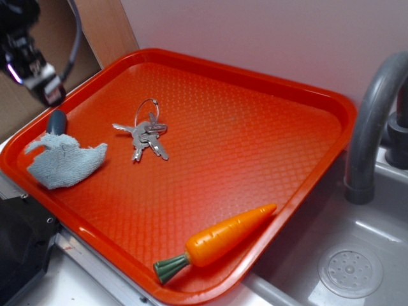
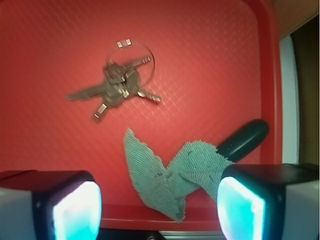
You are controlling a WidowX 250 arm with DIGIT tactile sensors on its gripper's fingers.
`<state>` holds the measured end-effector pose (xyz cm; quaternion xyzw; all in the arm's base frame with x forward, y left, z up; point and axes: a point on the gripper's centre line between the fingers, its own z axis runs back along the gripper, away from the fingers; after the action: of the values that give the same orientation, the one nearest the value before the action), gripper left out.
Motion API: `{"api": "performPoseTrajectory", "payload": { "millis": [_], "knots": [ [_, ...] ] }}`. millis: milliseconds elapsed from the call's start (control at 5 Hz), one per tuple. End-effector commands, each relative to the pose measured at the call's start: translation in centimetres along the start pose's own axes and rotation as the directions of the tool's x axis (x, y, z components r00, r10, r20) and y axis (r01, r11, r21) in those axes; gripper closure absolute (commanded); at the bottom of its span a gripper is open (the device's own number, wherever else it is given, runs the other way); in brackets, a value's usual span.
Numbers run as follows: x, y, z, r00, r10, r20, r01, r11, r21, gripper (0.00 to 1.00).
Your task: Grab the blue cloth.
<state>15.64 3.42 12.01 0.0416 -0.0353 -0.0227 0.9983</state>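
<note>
The blue cloth [image 1: 65,162] lies crumpled flat at the near left corner of the red tray [image 1: 255,146]. In the wrist view the blue cloth [image 2: 172,172] sits below and between my two fingers, reaching the tray's rim. My gripper [image 2: 159,210] is open, held above the cloth with nothing between its pads. In the exterior view the gripper [image 1: 32,67] hangs high over the tray's left edge, above the cloth. A dark rounded object [image 1: 56,121] pokes out from under the cloth's far side.
A bunch of keys [image 1: 145,135] lies just right of the cloth. A toy carrot [image 1: 217,242] rests along the tray's near right rim. A sink with a grey faucet [image 1: 373,127] stands to the right.
</note>
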Motion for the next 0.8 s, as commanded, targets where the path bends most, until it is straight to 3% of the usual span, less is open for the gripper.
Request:
{"api": "performPoseTrajectory", "payload": {
  "millis": [0, 200, 400, 600],
  "knots": [
    [-1.8, 2.3, -2.4, 0.999, -0.013, 0.037, 0.011, 0.998, 0.055, 0.0],
    [-2.8, 3.5, -4.5, 1.0, 0.003, 0.017, -0.004, 0.998, 0.068, 0.0],
    [-2.9, 3.7, -6.0, 0.999, -0.023, 0.033, 0.021, 0.997, 0.071, 0.0],
    [-2.6, 3.4, -7.2, 0.999, -0.04, 0.013, 0.039, 0.996, 0.074, 0.0]
  ]
}}
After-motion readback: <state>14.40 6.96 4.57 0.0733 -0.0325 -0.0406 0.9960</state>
